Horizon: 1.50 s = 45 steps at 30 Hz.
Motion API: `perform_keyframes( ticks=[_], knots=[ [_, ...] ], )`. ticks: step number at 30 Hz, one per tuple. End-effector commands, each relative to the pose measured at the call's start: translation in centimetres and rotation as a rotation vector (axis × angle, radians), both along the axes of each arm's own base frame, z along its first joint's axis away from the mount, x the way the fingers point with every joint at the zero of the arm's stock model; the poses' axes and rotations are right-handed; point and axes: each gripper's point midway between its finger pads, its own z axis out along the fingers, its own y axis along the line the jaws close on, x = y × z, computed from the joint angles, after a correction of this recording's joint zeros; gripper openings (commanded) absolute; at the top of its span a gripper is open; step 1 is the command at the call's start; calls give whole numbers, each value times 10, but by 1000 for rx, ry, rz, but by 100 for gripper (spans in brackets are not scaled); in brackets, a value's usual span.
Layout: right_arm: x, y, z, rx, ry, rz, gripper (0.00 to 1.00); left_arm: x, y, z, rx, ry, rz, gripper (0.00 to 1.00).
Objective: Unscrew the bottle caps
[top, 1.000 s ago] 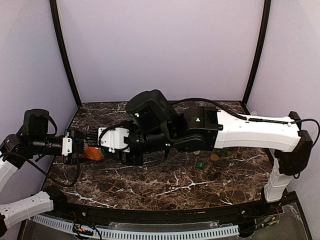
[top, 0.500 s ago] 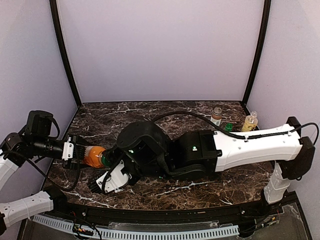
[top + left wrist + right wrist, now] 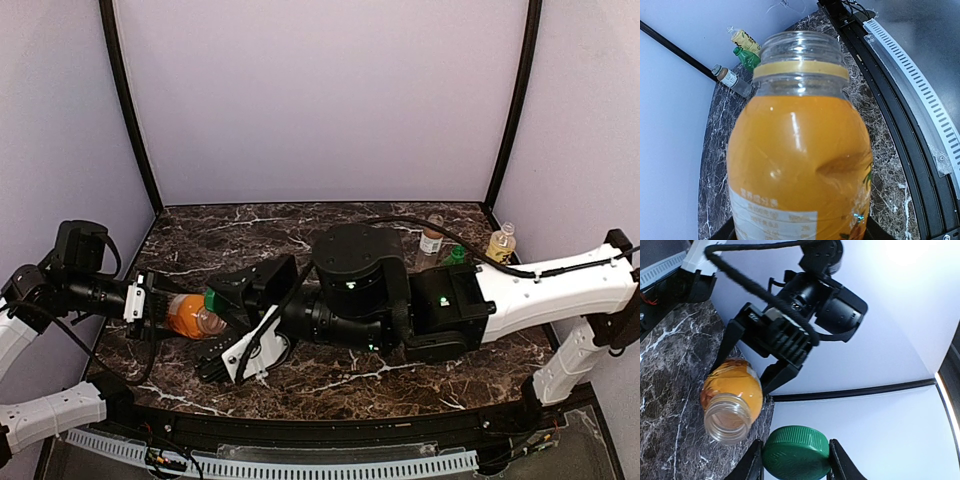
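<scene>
The squat orange bottle (image 3: 185,314) lies sideways above the table's left part, with my left gripper (image 3: 163,309) shut on its lower body. Its neck (image 3: 800,47) is bare and open, with a tan ring under the thread. My right gripper (image 3: 796,460) is shut on a green cap (image 3: 796,452), held just clear of the bottle's mouth (image 3: 727,422). From above, the cap (image 3: 212,298) sits beside the bottle's neck end. Three other bottles stand at the back right: clear with a brown label (image 3: 432,236), green (image 3: 456,255), pale yellow (image 3: 500,242).
My right arm (image 3: 440,300) stretches across the middle of the marble table (image 3: 220,235) from the right side. The ribbed white rail (image 3: 920,85) runs along the near edge. Lilac walls close in the back and both sides.
My right arm has lifted its gripper a little and its wrist has rolled over. The green cap has come off the orange bottle's neck. My left gripper has kept its hold.
</scene>
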Motion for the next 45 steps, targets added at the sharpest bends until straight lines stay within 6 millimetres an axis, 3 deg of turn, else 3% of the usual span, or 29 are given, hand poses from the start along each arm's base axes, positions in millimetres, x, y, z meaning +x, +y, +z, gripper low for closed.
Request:
perform_keyframes(
  ticks=[1, 3, 6, 8, 11, 14, 15, 16, 19, 20, 21, 22, 26, 29, 37, 39, 40, 42, 44, 45],
  knots=[
    [16, -9, 42, 198, 153, -96, 0, 1, -3, 4, -38, 22, 19, 1],
    [50, -24, 57, 298, 325, -242, 0, 10, -5, 11, -83, 32, 74, 1],
    [118, -68, 47, 401, 660, -531, 0, 26, -9, 26, -183, 38, 162, 1],
    [152, -105, 18, 427, 878, -744, 0, 35, -10, 34, -254, 79, 228, 1],
    [180, -161, -35, 477, 1176, -1032, 0, 43, -10, 40, -354, 178, 315, 1],
    [180, -213, -96, 479, 1379, -1291, 0, 48, -10, 48, -448, 238, 359, 1],
    [175, -231, -115, 480, 1446, -1376, 0, 49, -10, 41, -468, 296, 383, 1],
    [170, -247, -137, 471, 1512, -1455, 0, 49, -11, 46, -501, 295, 381, 1],
    [144, -288, -206, 401, 1637, -1662, 0, 47, -13, 28, -543, 402, 388, 1],
    [136, -301, -227, 374, 1654, -1723, 0, 46, -14, 32, -572, 399, 375, 1],
    [128, -313, -246, 349, 1663, -1779, 0, 45, -15, 18, -573, 456, 378, 1],
    [122, -322, -260, 336, 1666, -1823, 0, 45, -15, 20, -599, 455, 365, 1],
    [112, -343, -293, 300, 1648, -1914, 0, 52, -11, -4, -667, 596, 422, 1],
    [110, -352, -312, 288, 1651, -1947, 0, 60, -4, -20, -688, 600, 471, 1],
    [126, -357, -338, 308, 1645, -1973, 1, 64, 9, -36, -724, 575, 515, 1],
    [128, -355, -341, 283, 1639, -1984, 10, 63, 11, -36, -730, 554, 514, 1],
    [128, -353, -344, 258, 1639, -1988, 21, 63, 11, -37, -727, 548, 513, 1],
    [125, -350, -346, 218, 1652, -1995, 54, 61, 11, -37, -724, 535, 504, 1],
    [122, -350, -343, 181, 1653, -2016, 78, 60, 12, -36, -728, 527, 500, 1],
    [120, -351, -339, 160, 1644, -2029, 94, 60, 12, -35, -731, 523, 498, 1]
  ],
)
